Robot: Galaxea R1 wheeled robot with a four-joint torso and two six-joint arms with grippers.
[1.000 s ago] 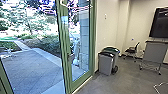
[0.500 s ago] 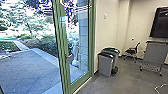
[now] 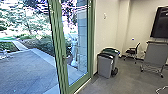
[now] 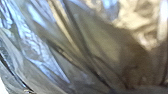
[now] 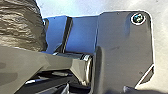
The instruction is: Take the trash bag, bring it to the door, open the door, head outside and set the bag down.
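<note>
Folds of the translucent trash bag (image 4: 105, 45) stretch right in front of the left wrist camera. In the right wrist view the dark, crinkled bag (image 5: 20, 25) hangs beside the robot's own base and jointed bar. The green-framed glass door (image 3: 58, 50) stands in the middle of the head view, its handle (image 3: 65, 58) on the near frame edge. To its left the way onto the paved yard (image 3: 27, 70) is wide. Whether either gripper is open or shut cannot be made out.
Right of the door frame stand two wheeled bins, a grey one (image 3: 105, 65) in front of a green-lidded one (image 3: 111, 51). Farther right are a black chair (image 3: 132, 52), a wheeled stand (image 3: 156, 56) and a dark screen (image 3: 160, 23). Shrubs border the yard.
The door's handle-side frame has shifted left in the head view, and more of its glass shows. The rest of the room has shifted only slightly.
</note>
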